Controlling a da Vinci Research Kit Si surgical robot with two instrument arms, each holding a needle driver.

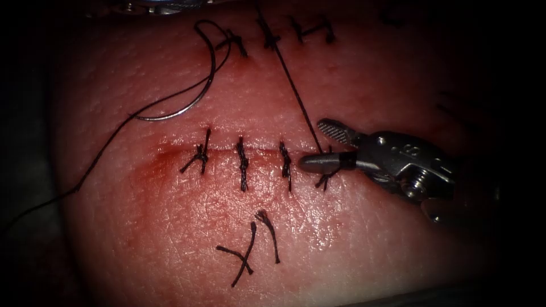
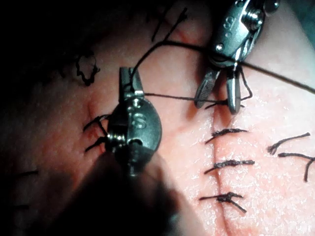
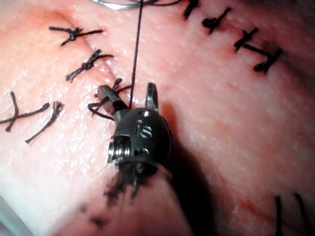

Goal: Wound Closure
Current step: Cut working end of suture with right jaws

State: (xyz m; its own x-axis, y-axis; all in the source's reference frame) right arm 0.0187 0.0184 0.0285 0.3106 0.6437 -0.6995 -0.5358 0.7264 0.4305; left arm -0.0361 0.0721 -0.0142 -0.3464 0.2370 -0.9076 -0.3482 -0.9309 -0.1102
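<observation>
The right tool (image 1: 318,146) is sitting with jaws parted astride the taut thread (image 1: 296,91), gripping nothing. The left tool (image 2: 130,81) is pinching that thread. The needle (image 1: 190,105) is lying free at ten o'clock above the cut (image 1: 261,152): stiff, slippery, probably best grasped mid-curve.

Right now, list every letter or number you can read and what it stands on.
"is": body of the right tool, right wrist view.
"S": body of the left tool, left wrist view.
The stamp on the right tool in the endoscope view looks like "8", probably part of the "is".
The left tool holds the thread; the right tool's open jaws hold nothing; the needle lies free on the tissue.
</observation>
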